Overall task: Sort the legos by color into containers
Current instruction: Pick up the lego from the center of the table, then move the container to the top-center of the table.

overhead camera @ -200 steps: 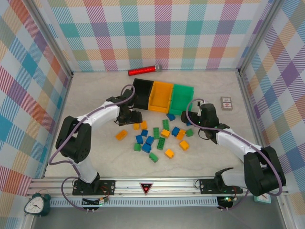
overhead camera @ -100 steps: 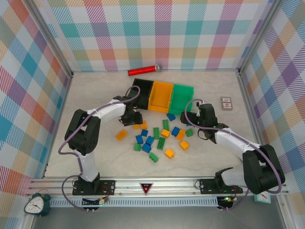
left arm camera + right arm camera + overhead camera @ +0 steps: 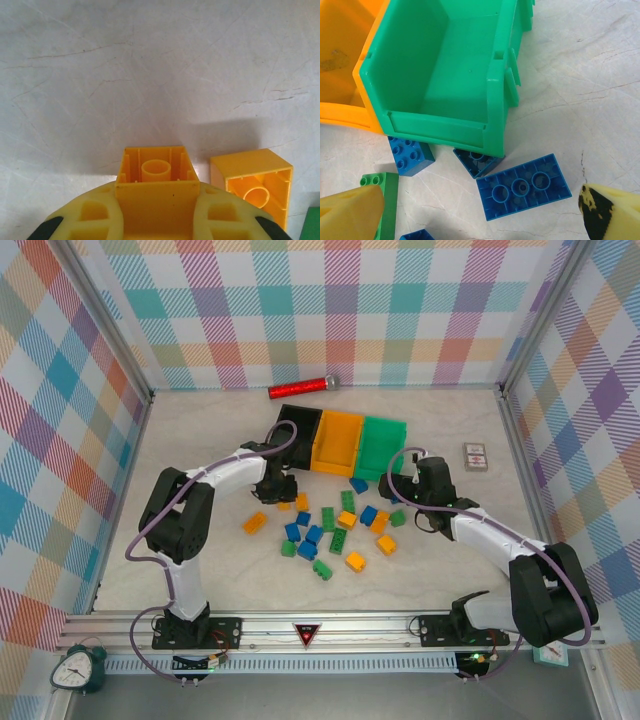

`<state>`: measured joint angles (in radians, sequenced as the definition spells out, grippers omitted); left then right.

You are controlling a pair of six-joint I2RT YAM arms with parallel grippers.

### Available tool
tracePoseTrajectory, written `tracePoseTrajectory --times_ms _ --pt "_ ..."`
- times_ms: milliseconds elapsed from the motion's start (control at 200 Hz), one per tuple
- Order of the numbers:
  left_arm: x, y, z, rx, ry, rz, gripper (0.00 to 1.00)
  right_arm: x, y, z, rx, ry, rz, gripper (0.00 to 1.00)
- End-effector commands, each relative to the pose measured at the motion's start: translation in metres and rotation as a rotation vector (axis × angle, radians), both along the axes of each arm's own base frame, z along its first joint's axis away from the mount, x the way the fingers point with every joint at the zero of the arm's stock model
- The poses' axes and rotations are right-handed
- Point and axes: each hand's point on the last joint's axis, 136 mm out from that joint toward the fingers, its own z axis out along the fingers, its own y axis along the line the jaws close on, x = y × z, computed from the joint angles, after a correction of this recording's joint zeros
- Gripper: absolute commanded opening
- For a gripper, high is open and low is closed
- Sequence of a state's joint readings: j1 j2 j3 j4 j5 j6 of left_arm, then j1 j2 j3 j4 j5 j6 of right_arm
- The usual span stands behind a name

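The yellow-orange brick (image 3: 156, 175), the blue flat brick (image 3: 524, 186) and the green bin (image 3: 494, 95) are smooth, slightly glossy moulded plastic, while the pale table top (image 3: 150, 60) looks matt, marbled and finely scratched.

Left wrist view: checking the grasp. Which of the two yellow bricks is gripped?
The left brick, clamped in the left gripper, hollow underside showing; the right brick lies free on the table.

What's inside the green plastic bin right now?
Nothing shows in the green plastic bin: floor and inner walls look bare from the right wrist. Its front lip covers a thin floor strip behind it.
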<state>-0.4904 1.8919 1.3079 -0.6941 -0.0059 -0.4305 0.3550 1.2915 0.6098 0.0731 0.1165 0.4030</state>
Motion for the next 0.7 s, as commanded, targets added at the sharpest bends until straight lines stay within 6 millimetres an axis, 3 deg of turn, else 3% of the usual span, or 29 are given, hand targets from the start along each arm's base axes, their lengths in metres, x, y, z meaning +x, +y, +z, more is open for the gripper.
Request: tracePoseTrajectory --times_ms 0,210,325,515,695 --pt "0.011 0.001 0.038 0.026 -0.075 -0.01 0.15 0.005 0.004 0.009 -0.011 -0.02 0.01 1.0" --pt "0.059 -0.001 0.097 0.08 -0.225 -0.027 0.14 0.006 0.005 0.007 -0.012 -0.017 0.014 1.0" --pt "0.092 -0.002 0.114 0.098 -0.291 -0.023 0.15 0.006 0.005 0.007 -0.015 -0.017 0.014 1.0" --pt "0.138 0.003 0.102 0.104 -0.287 -0.009 0.16 0.007 0.005 0.008 -0.021 -0.02 0.013 1.0" --pt "0.157 -0.003 0.084 0.126 -0.282 -0.039 0.12 0.007 0.006 0.008 -0.019 -0.018 0.016 1.0"
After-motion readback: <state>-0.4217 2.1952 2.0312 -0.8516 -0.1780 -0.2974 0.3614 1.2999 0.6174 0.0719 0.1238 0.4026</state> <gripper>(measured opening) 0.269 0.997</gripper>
